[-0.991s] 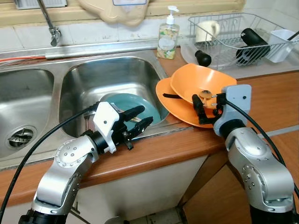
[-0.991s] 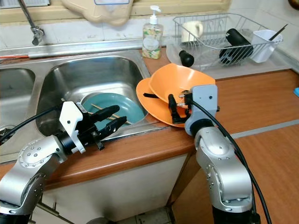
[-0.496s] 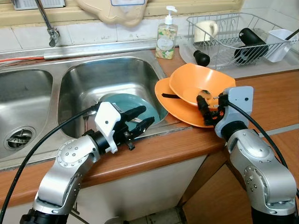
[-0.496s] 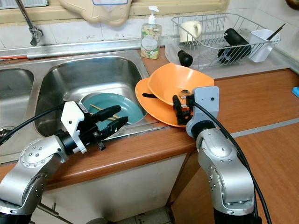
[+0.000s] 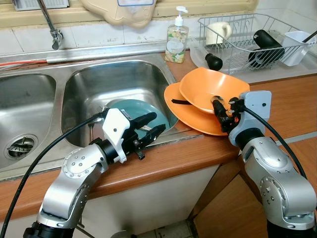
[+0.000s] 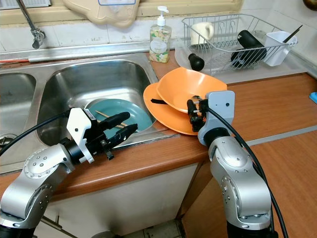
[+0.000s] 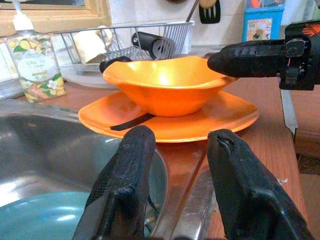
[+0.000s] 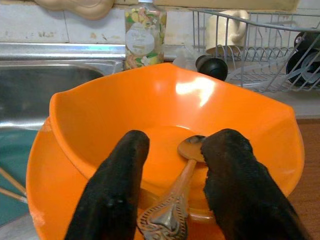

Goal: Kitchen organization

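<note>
An orange bowl sits on an orange plate on the wooden counter, right beside the sink. A metal spoon lies in the bowl with its handle over the near rim. My right gripper is at that rim, open, with the spoon handle between its fingers; it also shows as my right gripper. My left gripper is open and empty over the sink's front edge, above a teal plate that lies in the basin with chopsticks on it.
A soap bottle stands behind the bowl. A wire dish rack at the back right holds a cup, black utensils and a white container. The faucet rises at the back left over the double sink. Bare wooden counter extends right.
My right gripper has barely moved at the bowl's rim, and its fingers now straddle the spoon handle. The left arm has barely moved.
</note>
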Robot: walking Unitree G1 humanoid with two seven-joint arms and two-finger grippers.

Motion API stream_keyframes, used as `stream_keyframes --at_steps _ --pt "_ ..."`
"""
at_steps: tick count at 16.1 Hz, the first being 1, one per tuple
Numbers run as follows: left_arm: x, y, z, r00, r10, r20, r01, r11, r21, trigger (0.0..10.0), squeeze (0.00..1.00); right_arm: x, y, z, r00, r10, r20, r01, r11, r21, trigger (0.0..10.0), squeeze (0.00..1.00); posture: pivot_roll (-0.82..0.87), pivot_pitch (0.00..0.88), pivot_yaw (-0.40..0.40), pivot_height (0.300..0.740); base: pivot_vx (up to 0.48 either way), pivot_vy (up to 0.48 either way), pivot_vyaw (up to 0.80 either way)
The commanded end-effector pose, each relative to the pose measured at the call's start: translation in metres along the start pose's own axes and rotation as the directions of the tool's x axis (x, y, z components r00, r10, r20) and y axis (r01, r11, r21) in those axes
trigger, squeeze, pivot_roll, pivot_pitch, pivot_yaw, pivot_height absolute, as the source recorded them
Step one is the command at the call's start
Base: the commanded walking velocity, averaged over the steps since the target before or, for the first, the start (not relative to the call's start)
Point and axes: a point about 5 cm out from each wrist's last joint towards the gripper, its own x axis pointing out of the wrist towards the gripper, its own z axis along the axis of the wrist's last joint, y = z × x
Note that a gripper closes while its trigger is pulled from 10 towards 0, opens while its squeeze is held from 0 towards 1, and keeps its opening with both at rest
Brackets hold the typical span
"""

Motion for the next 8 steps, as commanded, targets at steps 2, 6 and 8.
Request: stream_keyframes --at_steps 2,6,8 --pt "0.004 0.000 0.007 1.000 -0.009 0.023 0.008 0.999 0.035 10.0 0.00 0.001 -0.002 0.002 1.000 0.002 0.003 -0.002 1.000 -0.005 0.0 0.00 -0.10 0.000 0.008 0.740 0.000 0.000 0.00" --pt "0.004 -0.001 0.008 1.000 -0.016 0.022 0.015 0.999 0.045 10.0 0.00 0.002 -0.003 0.008 1.000 0.005 0.025 -0.005 1.000 -0.011 0.0 0.00 -0.10 0.000 0.010 0.740 0.000 0.000 0.00" --pt "0.005 0.000 0.010 1.000 -0.012 0.025 0.010 0.997 0.082 10.0 0.00 0.002 -0.002 0.015 0.998 0.029 0.062 -0.027 0.999 -0.033 0.0 0.00 -0.10 0.000 0.012 0.740 0.000 0.000 0.00"
